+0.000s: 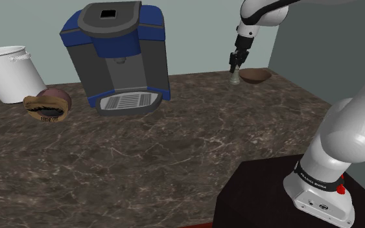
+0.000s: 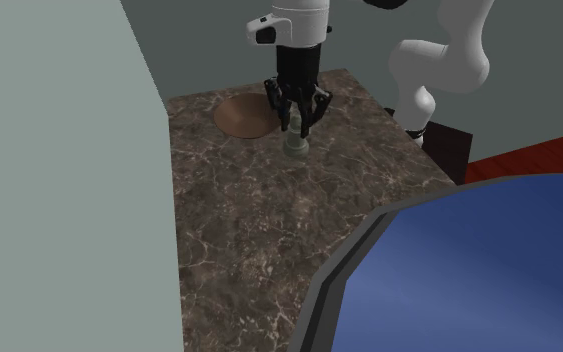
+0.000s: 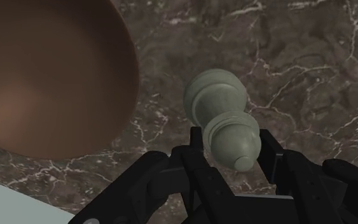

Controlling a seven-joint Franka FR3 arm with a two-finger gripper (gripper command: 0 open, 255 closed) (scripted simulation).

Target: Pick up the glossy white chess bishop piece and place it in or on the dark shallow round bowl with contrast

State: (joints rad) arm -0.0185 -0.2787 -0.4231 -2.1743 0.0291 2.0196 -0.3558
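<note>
The pale grey-white chess bishop (image 1: 236, 77) (image 2: 296, 147) (image 3: 219, 102) stands upright on the dark marble counter, close beside the brown shallow round bowl (image 1: 256, 76) (image 2: 243, 115) (image 3: 44, 76). My gripper (image 1: 236, 66) (image 2: 297, 124) (image 3: 233, 151) comes straight down over the piece. In the wrist view its two black fingers press against either side of the bishop's head. The base of the piece still looks to rest on the counter. The bowl holds nothing.
A blue and grey coffee machine (image 1: 119, 55) (image 2: 469, 270) stands at the counter's back. Toward the shoulder view's left are a white bucket (image 1: 9, 71) and a brown round object (image 1: 48, 103). A grey wall (image 2: 69, 150) borders the bowl's side. My dark stand (image 1: 265, 194) sits at the lower right.
</note>
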